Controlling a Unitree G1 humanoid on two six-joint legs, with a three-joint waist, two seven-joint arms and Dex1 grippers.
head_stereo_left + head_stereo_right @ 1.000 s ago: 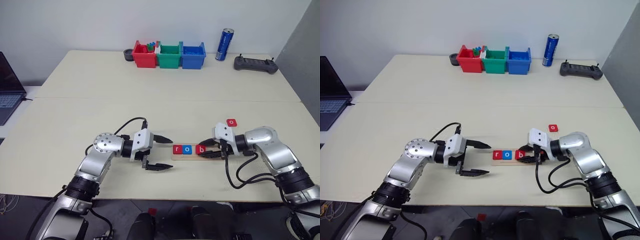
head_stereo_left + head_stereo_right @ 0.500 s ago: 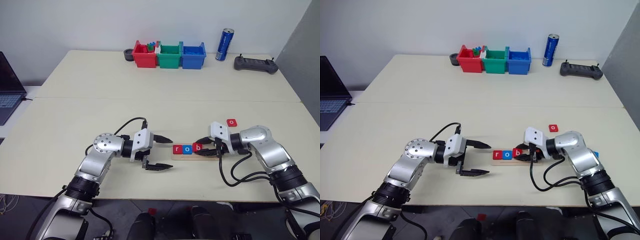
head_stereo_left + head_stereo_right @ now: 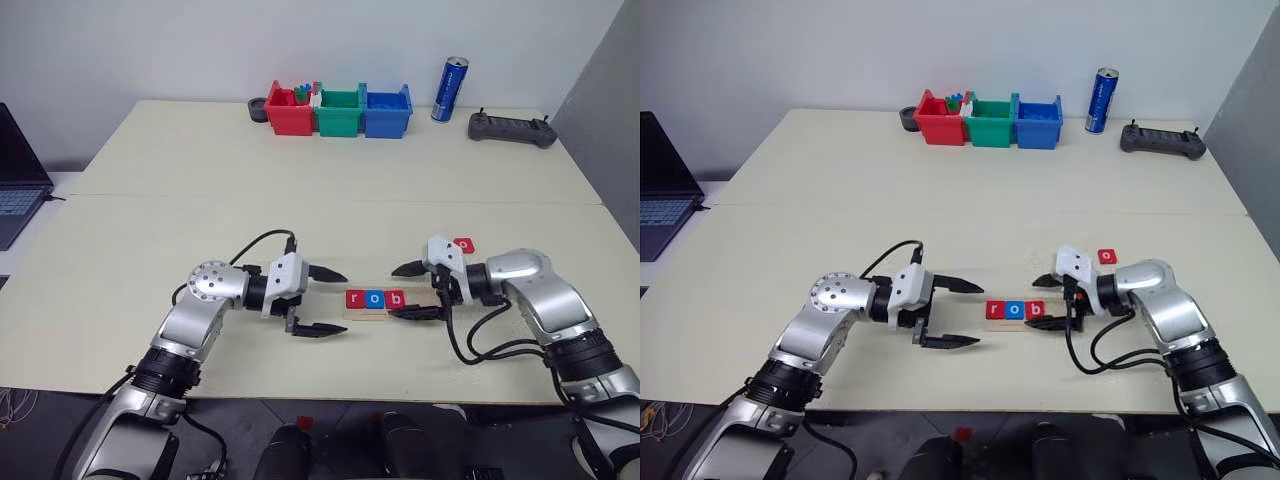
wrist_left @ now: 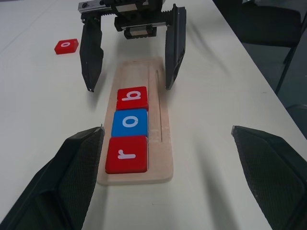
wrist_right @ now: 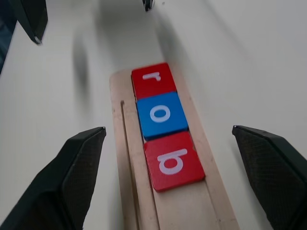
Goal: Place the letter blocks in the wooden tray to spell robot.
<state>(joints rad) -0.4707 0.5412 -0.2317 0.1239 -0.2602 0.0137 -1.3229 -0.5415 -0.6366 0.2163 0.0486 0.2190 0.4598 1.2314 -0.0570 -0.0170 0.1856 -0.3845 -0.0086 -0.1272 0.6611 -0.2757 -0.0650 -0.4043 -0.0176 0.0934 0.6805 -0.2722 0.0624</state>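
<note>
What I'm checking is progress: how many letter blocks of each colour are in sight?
Red: 3 (red r and red b in the wooden tray, red o on the table)
Blue: 1 (blue o in the tray)
Total: 4

Red, blue, red letter blocks (image 4: 128,127)

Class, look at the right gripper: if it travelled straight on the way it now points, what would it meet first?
Probably the red b block in the wooden tray: the open right gripper points down along the tray, b being nearest. Depth is unclear; it might pass above.
</note>
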